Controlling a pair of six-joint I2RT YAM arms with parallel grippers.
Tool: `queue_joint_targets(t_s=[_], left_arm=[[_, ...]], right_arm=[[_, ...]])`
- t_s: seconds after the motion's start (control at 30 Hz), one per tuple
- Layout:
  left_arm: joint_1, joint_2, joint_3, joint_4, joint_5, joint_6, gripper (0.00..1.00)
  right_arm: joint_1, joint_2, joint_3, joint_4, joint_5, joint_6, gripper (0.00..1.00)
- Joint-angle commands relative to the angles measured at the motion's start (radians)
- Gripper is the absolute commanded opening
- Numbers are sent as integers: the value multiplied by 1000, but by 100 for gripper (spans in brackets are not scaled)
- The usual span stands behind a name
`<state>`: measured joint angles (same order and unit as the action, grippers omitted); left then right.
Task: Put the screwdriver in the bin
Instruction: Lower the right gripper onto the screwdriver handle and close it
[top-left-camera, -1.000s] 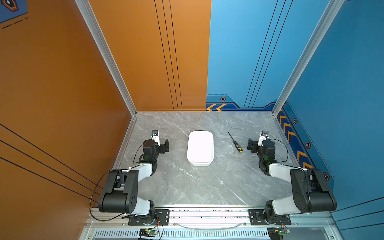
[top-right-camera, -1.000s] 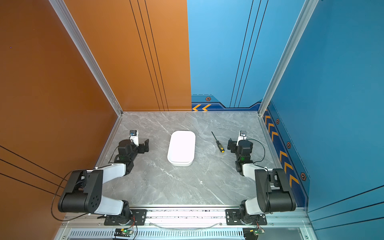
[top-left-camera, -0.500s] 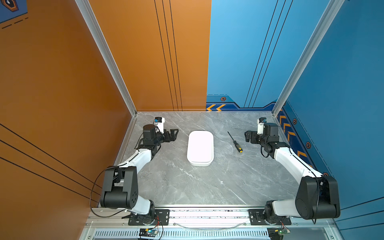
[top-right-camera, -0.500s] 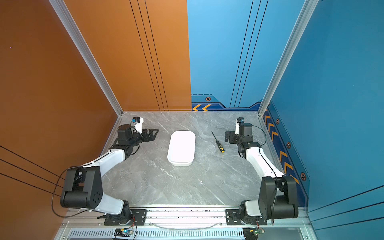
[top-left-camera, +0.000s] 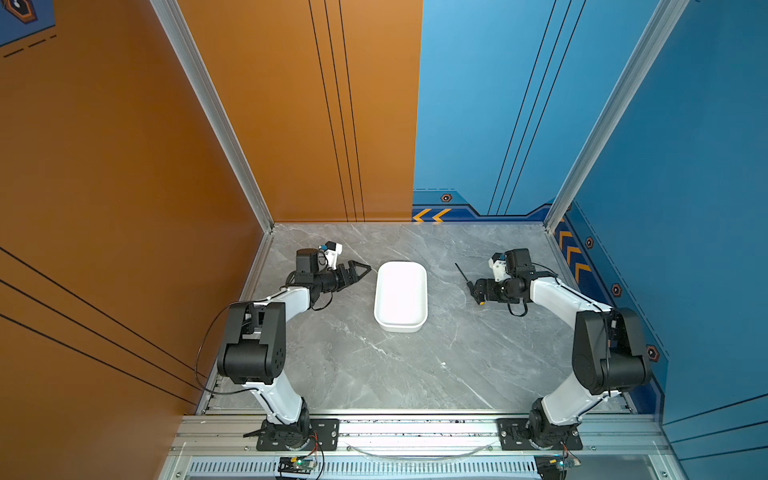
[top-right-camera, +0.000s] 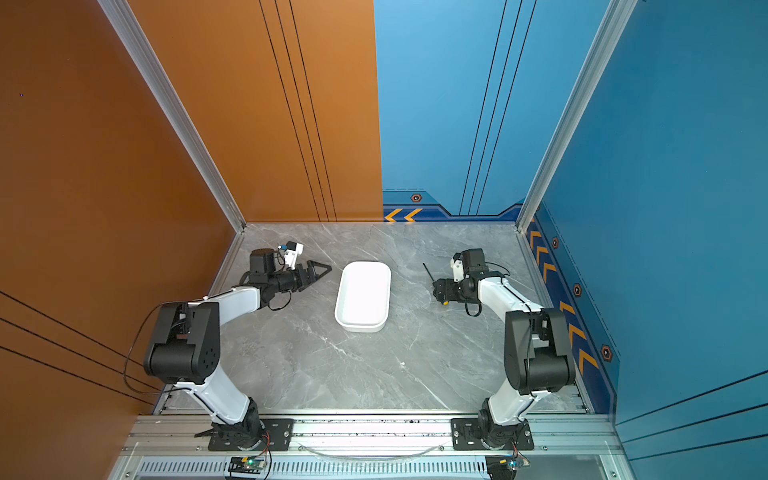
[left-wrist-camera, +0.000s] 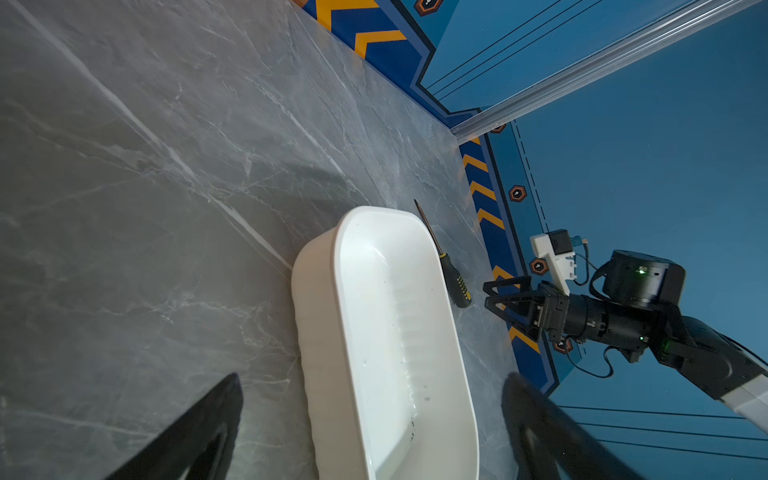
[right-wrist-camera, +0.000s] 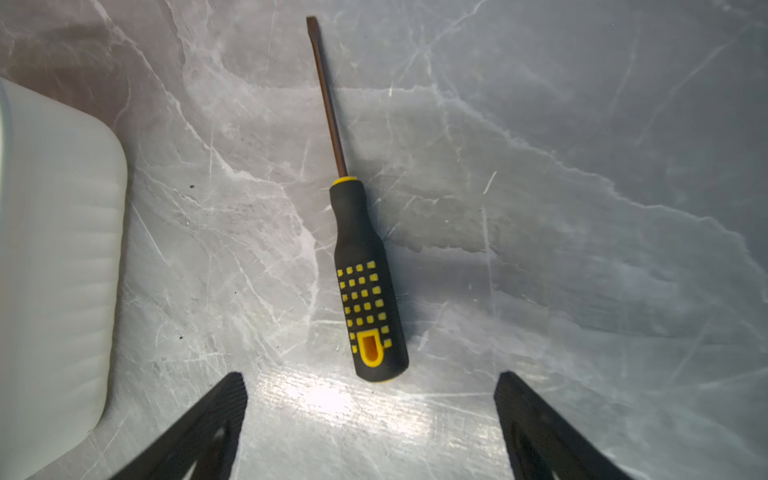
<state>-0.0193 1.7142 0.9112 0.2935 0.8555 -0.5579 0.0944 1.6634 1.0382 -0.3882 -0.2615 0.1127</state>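
In both top views, shows the flat-blade screwdriver (top-left-camera: 462, 273) lying on the grey marbled desk (top-left-camera: 415, 365), right of the white bin (top-left-camera: 400, 328) and apart from it, blade tip toward the back wall. Shows the right claw (top-left-camera: 476, 291) low at the handle, covering most of it from this angle, so only the shaft and the yellow end cap stay visible. Shows the left claw (top-left-camera: 362, 271) left of the bin, near it but touching nothing, jaws spread and empty. Finds nothing inside the bin.

From the left wrist, looks along the empty bin (left-wrist-camera: 316, 266) to the screwdriver (left-wrist-camera: 455, 282) flat on the desk past its far wall, and to the right claw (left-wrist-camera: 492, 297) just beside the yellow end, jaws parted, nothing between them.

From the right wrist, takes in the whole screwdriver (right-wrist-camera: 365, 286) on the desk, dotted handle nearest, its end just ahead of the two black fingers (right-wrist-camera: 216, 415), spread wide to either side and not touching it. Catches one wall of the bin (right-wrist-camera: 58, 249) at the frame's edge.

Reads as barely begun: approach about done, nothing gripped. Leaves closing on the handle, lifting, carrying across to the bin and releasing inside.
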Motion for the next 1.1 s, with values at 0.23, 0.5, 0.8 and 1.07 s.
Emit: queue_joint_targets(t_s=[0.23,0.5,0.8,1.07], left_arm=[[-1,30,-3,-9,108,-98,98],[-3,35,2,-46,131,-102,98],[-42,20,5,-137,151,-69,98],[-77,37,-13,-138,145,-62,98]], right_arm=[[48,116,142,-93,130,36,84],[79,207,224,-152,169,20,70],[90,237,258,-158,177,28,60],[95,265,278,-169,179,28,49]])
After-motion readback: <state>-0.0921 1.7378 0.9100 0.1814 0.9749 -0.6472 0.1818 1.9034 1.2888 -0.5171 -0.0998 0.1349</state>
